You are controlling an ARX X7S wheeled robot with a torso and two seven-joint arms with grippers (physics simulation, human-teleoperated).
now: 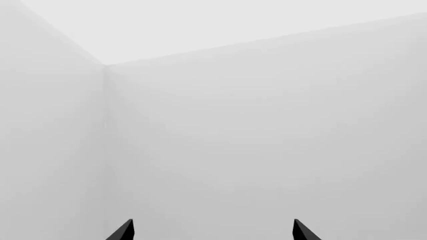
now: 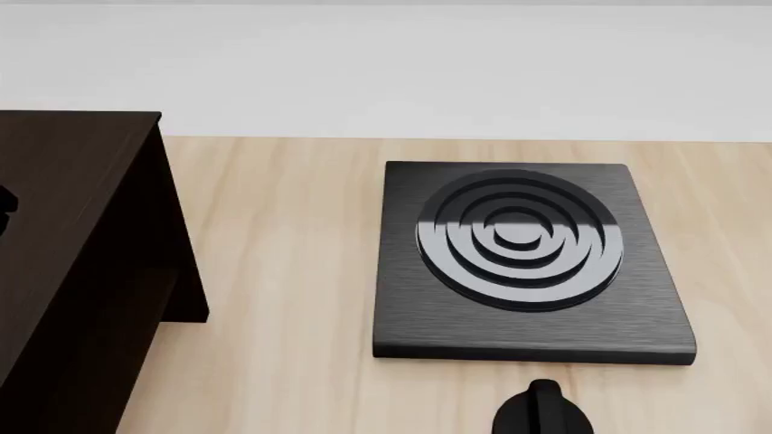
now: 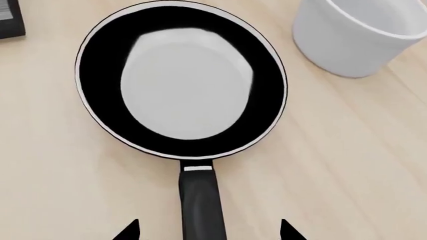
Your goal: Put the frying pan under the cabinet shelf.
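Note:
The frying pan (image 3: 180,85) shows only in the right wrist view. It is round and black with a glossy rim and a whitish inside, and it lies flat on the wooden table. Its long black handle (image 3: 200,200) runs back between my right gripper's (image 3: 208,231) fingertips. That gripper is open, with a gap on each side of the handle. My left gripper (image 1: 213,230) is open and empty, facing bare white walls. The cabinet shelf (image 2: 72,262), dark brown wood, stands at the left of the head view. The pan is out of the head view.
A square black stove plate (image 2: 531,262) with concentric rings lies on the table right of the cabinet; its corner shows in the right wrist view (image 3: 10,20). A white bowl (image 3: 353,40) stands close beside the pan. A small black rounded shape (image 2: 543,414) sits at the head view's bottom edge.

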